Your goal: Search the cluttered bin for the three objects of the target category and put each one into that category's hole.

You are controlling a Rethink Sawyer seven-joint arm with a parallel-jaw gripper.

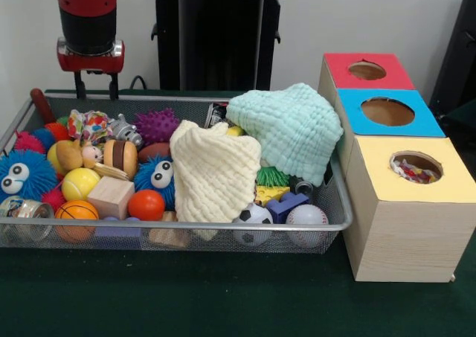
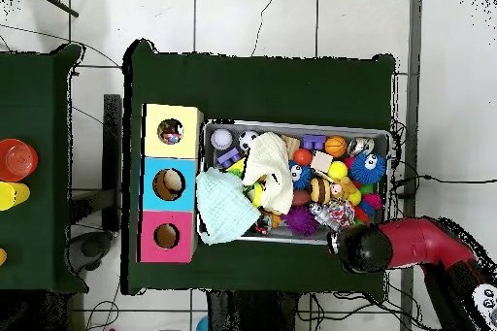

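The wire-mesh bin (image 1: 186, 226) is full of toys. A cream waffle cloth (image 1: 216, 175) lies on top in the middle and hangs towards the near rim. A mint-green waffle cloth (image 1: 291, 129) is draped over the bin's right end. A white cloth with confetti patches (image 1: 413, 172) shows inside the hole (image 1: 416, 166) in the yellow box top. My gripper (image 1: 97, 90) hangs open and empty above the bin's far left rim. In the overhead view, my gripper (image 2: 351, 247) is at the bin's (image 2: 291, 124) lower right corner, far from the cream cloth (image 2: 269, 162), mint cloth (image 2: 225, 206) and yellow hole (image 2: 170, 133).
The bin holds fuzzy blue balls with eyes (image 1: 22, 175), a purple spiky ball (image 1: 156, 125), a wood block (image 1: 110, 197), an orange ball (image 1: 146, 204), a baseball (image 1: 306, 216) and a multicoloured patterned soft toy (image 1: 88, 125). Blue-topped (image 1: 387, 111) and red-topped (image 1: 367, 71) holes lie behind the yellow one.
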